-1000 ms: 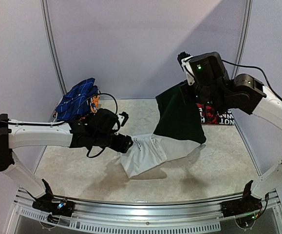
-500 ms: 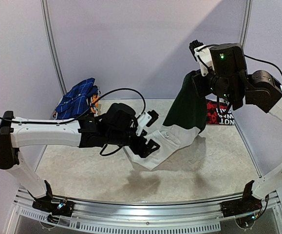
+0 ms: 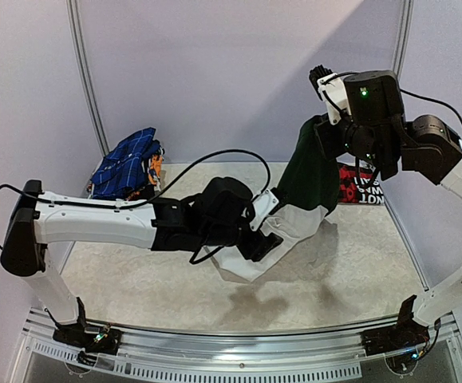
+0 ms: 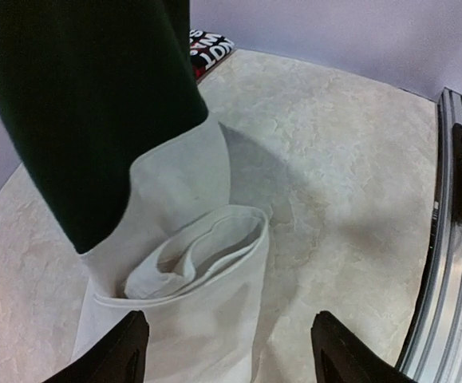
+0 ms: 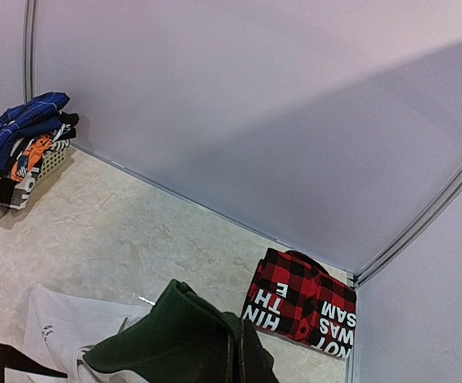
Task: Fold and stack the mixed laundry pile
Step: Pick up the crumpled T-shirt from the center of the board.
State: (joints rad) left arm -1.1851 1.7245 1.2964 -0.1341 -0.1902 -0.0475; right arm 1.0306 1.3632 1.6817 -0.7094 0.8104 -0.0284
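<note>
Pinching the dark green top of the white cotton T-shirt [image 3: 306, 177] in the tightly closed right gripper [image 3: 326, 132], holding it high over the pale marbled table [image 3: 358, 263], near the folded red-and-black plaid shirt with white lettering [image 5: 298, 307] at the far right corner. Spreading the left gripper [image 4: 229, 323] wide, 2 black fingers [image 4: 127, 347] flanking the drooping white hem, clasping nothing.

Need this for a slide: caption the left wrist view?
Open left gripper straddling the white end of the hanging T-shirt.

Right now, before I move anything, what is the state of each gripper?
Left gripper: open, jaws wide apart at the white T-shirt, not gripping it.
Right gripper: shut, holding the T-shirt up by its dark green part.
</note>
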